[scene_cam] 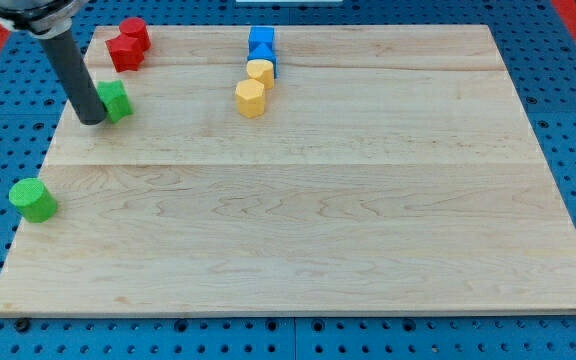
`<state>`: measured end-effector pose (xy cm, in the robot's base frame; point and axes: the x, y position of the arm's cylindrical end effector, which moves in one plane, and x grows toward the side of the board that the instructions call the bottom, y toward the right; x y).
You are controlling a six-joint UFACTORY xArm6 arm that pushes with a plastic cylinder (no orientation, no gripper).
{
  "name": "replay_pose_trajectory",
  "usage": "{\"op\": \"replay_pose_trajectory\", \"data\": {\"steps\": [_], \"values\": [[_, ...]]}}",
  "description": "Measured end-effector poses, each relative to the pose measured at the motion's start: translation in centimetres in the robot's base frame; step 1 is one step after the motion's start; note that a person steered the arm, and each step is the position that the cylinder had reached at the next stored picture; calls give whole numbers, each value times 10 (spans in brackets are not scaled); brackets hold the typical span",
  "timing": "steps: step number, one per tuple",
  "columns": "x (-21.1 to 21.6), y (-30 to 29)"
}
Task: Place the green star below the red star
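The green star [116, 100] lies near the view's top left of the wooden board [298, 200]. The red star [124, 51] lies just above it, touching a red cylinder [135, 33] at the board's top edge. My tip [91, 120] rests on the board right against the green star's left side; the dark rod rises from it toward the view's top left.
A green cylinder [33, 199] sits at the board's left edge. Two blue blocks [262, 46] and two yellow blocks [252, 92] form a column at the top middle. Blue pegboard surrounds the board.
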<state>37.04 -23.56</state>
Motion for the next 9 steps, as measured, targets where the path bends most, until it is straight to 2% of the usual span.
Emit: {"op": "replay_pose_trajectory", "data": {"steps": [1, 3, 4, 5, 6, 7, 8, 9], "values": [[13, 1], [-69, 9], [-32, 14], [70, 15], [120, 22], [59, 90], [-22, 118], [-91, 119]]}}
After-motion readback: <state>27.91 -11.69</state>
